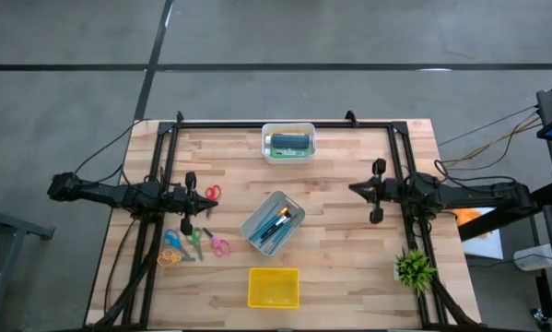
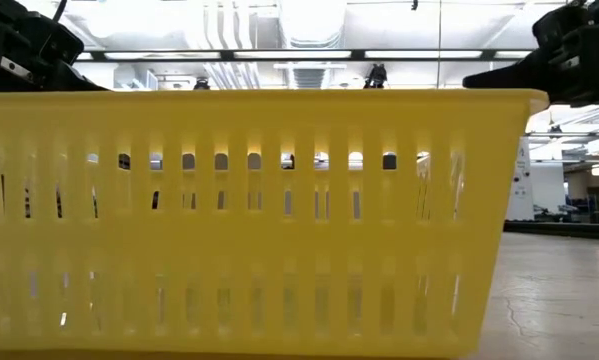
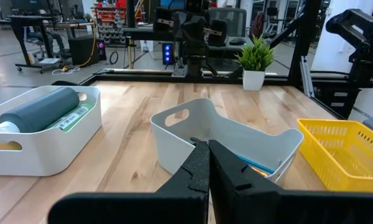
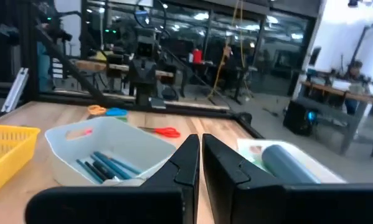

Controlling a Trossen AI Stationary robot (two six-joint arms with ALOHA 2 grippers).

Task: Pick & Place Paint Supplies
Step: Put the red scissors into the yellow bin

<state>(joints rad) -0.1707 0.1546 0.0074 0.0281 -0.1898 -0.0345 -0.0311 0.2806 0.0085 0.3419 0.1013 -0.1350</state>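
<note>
A: Mid-table, brushes (image 1: 274, 224) lie inside the grey bin (image 1: 257, 219), yellow basket (image 1: 274, 287) just in front.
B: Grippers?
A: Left gripper (image 1: 189, 201) and right gripper (image 1: 378, 191) hover either side, fingers pressed together, holding nothing.

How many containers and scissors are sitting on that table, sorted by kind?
White bins: 2 (one holding a dark roll, one holding brushes)
Yellow basket: 1
Scissors: 5 (red, blue, green, pink, orange)
Potted plant: 1
Total: 9
</note>
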